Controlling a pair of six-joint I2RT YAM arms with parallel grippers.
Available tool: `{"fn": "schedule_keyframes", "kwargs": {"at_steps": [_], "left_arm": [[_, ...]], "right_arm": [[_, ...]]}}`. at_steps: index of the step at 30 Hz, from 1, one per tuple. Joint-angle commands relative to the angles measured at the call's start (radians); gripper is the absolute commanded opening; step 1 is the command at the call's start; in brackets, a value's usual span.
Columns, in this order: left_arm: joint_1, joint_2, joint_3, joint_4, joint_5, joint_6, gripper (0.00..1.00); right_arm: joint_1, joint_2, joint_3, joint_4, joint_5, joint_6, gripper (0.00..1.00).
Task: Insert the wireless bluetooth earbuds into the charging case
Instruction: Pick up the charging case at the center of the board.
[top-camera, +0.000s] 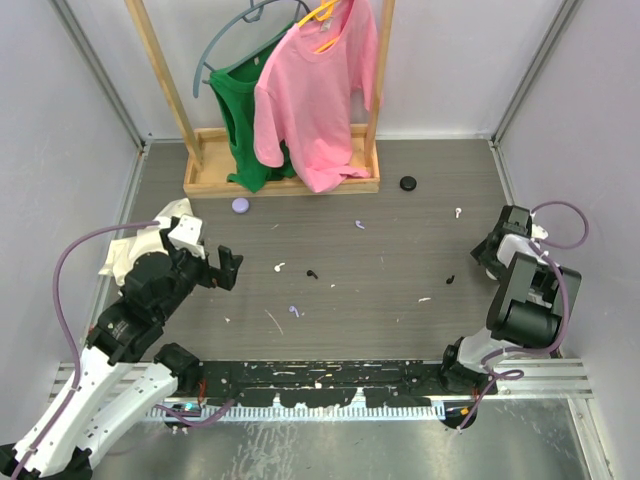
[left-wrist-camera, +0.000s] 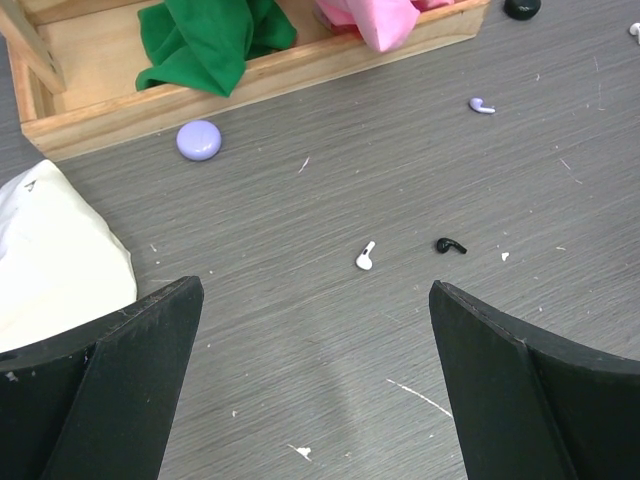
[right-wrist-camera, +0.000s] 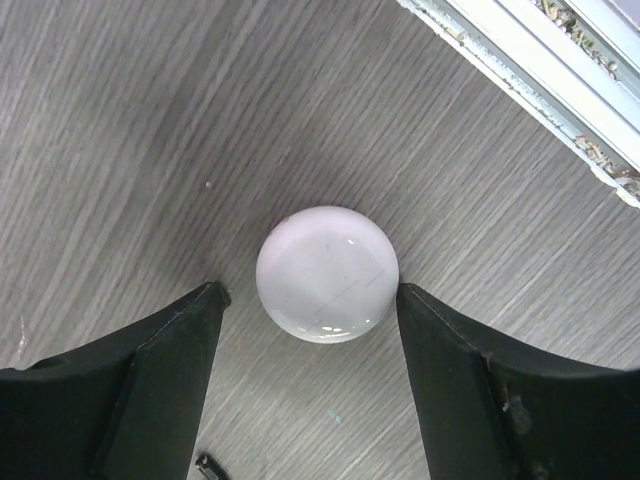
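Observation:
A round white charging case (right-wrist-camera: 327, 273) lies shut on the grey table between the jaws of my right gripper (right-wrist-camera: 310, 290). The gripper is open: its right fingertip (right-wrist-camera: 410, 297) is at the case's edge and the left one stands slightly off. Under my open left gripper (left-wrist-camera: 315, 290) there is only bare table. Ahead of it lie a white earbud (left-wrist-camera: 365, 257), a black earbud (left-wrist-camera: 450, 245) and a lilac earbud (left-wrist-camera: 482, 105). From above, the right gripper (top-camera: 497, 250) hides the white case. Another black earbud (top-camera: 450, 279) lies near it, and a white earbud (top-camera: 458, 212) further back.
A lilac case (top-camera: 240, 205) sits in front of, and a black case (top-camera: 407, 183) to the right of, the wooden rack base (top-camera: 205, 180), which carries green and pink shirts. White cloth (left-wrist-camera: 50, 260) lies by the left arm. A lilac earbud (top-camera: 294, 311) and paint flecks dot the table.

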Motion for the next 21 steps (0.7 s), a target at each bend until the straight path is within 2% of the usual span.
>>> {"fn": "schedule_keyframes", "kwargs": {"at_steps": [1,6,16,21], "left_arm": [[0.005,0.011,0.01,0.071,0.008,0.005,0.98],[0.005,0.016,0.013,0.071,0.015,0.004,0.98],[0.004,0.035,0.028,0.073,0.053,-0.032,0.98],[0.005,0.081,0.062,0.053,0.122,-0.078,0.98]], "right_arm": [[-0.009,0.024,0.025,0.037,0.012,0.003,0.75],[-0.01,0.03,0.03,0.039,0.015,0.0,0.71],[0.004,-0.035,0.002,0.048,-0.036,-0.012,0.47],[0.069,-0.106,-0.006,0.033,-0.101,-0.024,0.43]]}}
